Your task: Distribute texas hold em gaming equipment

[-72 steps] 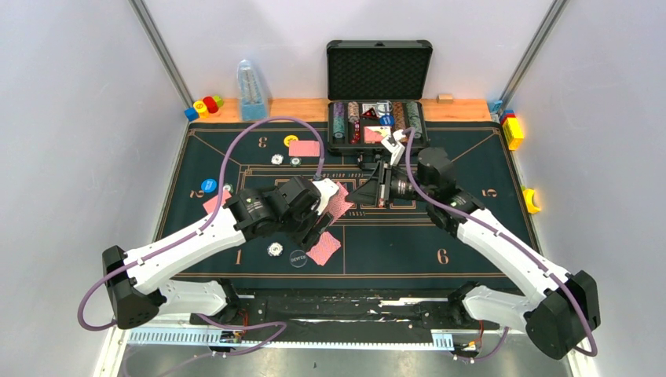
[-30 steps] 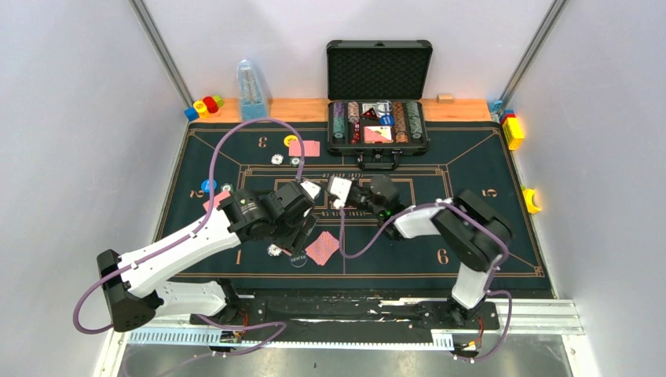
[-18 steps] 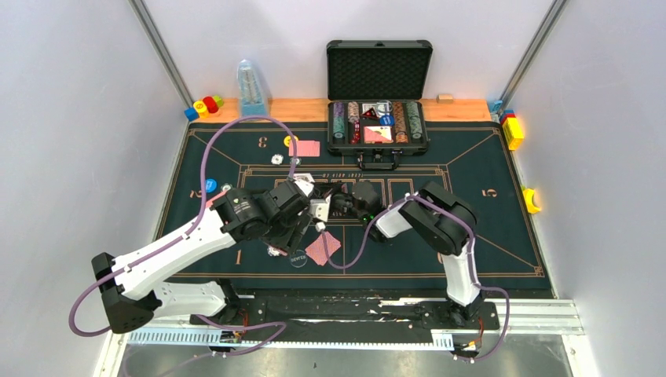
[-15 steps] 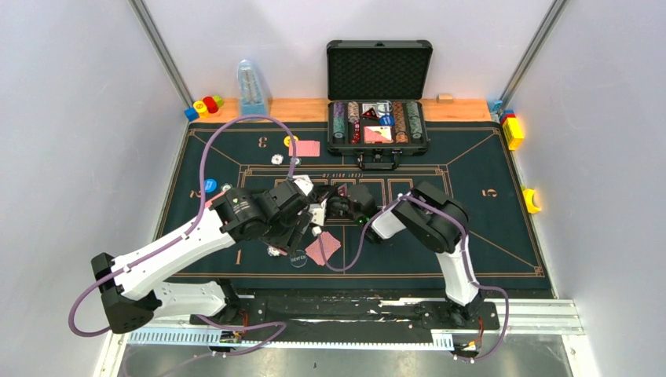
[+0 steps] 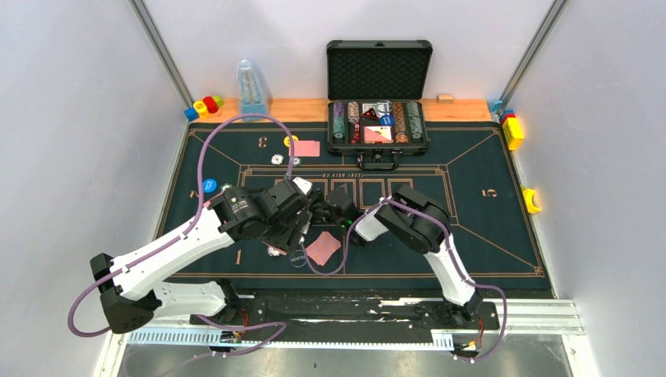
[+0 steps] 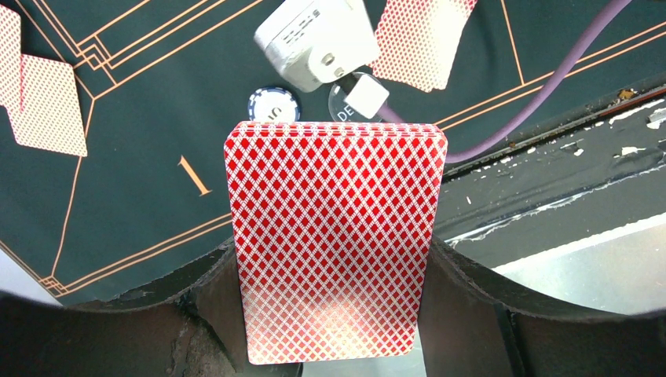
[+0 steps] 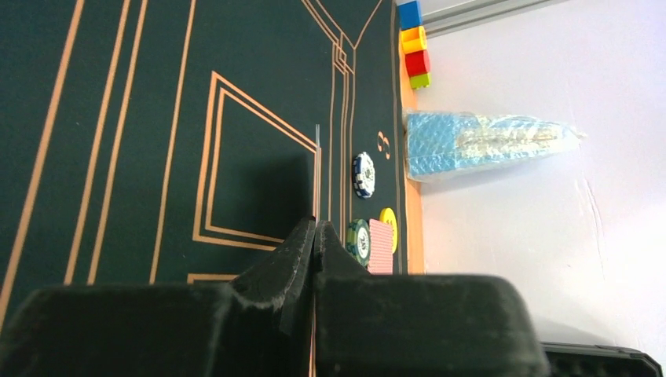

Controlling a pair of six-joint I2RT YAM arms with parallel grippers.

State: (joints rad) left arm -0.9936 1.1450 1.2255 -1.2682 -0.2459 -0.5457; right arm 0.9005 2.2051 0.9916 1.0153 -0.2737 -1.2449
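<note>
My left gripper [image 5: 296,228] is shut on a deck of red-backed playing cards [image 6: 334,236], held above the mat near the "1" mark. My right gripper [image 5: 323,210] sits right beside it; its jaws are pressed together on a thin card seen edge-on [image 7: 316,149]. Two red-backed cards [image 5: 323,247] lie on the mat below the grippers, next to a clear dealer button [image 5: 298,258] and a blue-and-white chip [image 5: 274,250]. Another card [image 5: 308,148], a yellow disc [image 5: 290,141] and two chips [image 5: 276,159] lie near the "3". A blue disc [image 5: 208,186] lies at the "2".
An open black case [image 5: 379,118] with chip rows and cards stands at the back centre. A clear blue bottle-like object [image 5: 251,90] and toy blocks [image 5: 204,106] stand at the back left. More blocks [image 5: 513,129] line the right edge. Purple cables loop over the mat.
My right arm has shifted left over the mat, its gripper still next to my left gripper. My left gripper has shifted slightly, still holding the deck.
</note>
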